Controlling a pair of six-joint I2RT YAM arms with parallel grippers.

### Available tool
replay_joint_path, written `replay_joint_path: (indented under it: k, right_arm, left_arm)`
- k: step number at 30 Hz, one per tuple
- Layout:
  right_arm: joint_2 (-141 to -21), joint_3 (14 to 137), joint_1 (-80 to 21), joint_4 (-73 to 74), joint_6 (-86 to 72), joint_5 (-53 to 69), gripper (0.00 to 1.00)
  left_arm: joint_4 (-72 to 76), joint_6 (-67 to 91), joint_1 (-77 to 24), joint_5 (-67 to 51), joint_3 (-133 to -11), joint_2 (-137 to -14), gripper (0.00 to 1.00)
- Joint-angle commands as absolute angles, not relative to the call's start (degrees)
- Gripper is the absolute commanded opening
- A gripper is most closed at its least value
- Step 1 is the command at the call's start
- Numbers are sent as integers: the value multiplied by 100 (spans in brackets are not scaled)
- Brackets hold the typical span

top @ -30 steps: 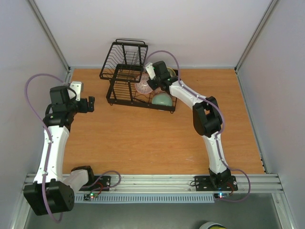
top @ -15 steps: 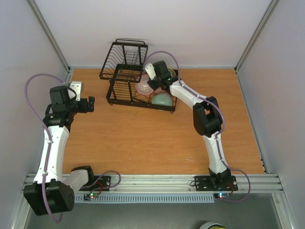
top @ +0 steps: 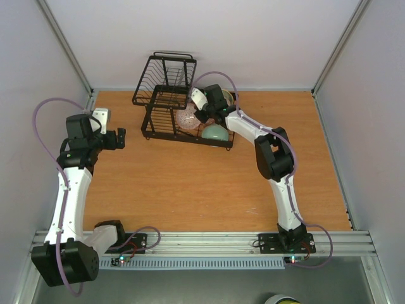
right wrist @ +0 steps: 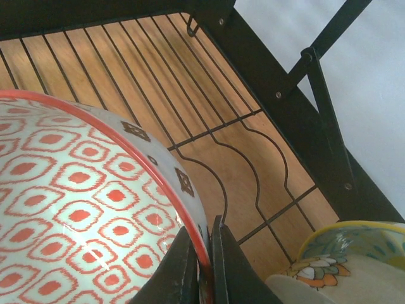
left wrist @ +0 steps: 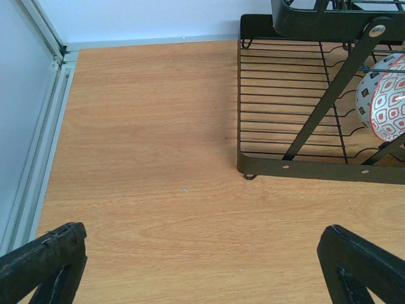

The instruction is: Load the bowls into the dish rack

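While the right gripper (right wrist: 204, 266) pinches the red-and-white patterned bowl (right wrist: 76, 190) by its rim over dish rack (right wrist: 221, 145) wires, yellow-rimmed bowl (right wrist: 345, 253) just beside its fingers; left gripper (left wrist: 202, 266) spread wide.

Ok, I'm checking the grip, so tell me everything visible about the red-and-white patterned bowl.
The glossy white ceramic bowl has red diamond motifs inside, a red rim and small dark squares outside. It stands on edge inside the black wire dish rack, its rim pinched by the shut right gripper. Whether it rests on the wires is unclear.
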State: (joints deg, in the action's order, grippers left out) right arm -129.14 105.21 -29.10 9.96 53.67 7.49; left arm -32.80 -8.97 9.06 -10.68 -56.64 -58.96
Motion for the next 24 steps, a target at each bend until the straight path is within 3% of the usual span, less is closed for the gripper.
replay_joint_path:
  k: [1,24]
  right_arm:
    - [-12912,10517,-2962,213,5414,898,1]
    - [-13318,9706,-3103,-2051,6472,-699,1]
  left_arm:
    - [-3142,-888,957,-1046,-5783,-5809,99]
    - [-3146,-888,958,-1039,-5778,-5840,99]
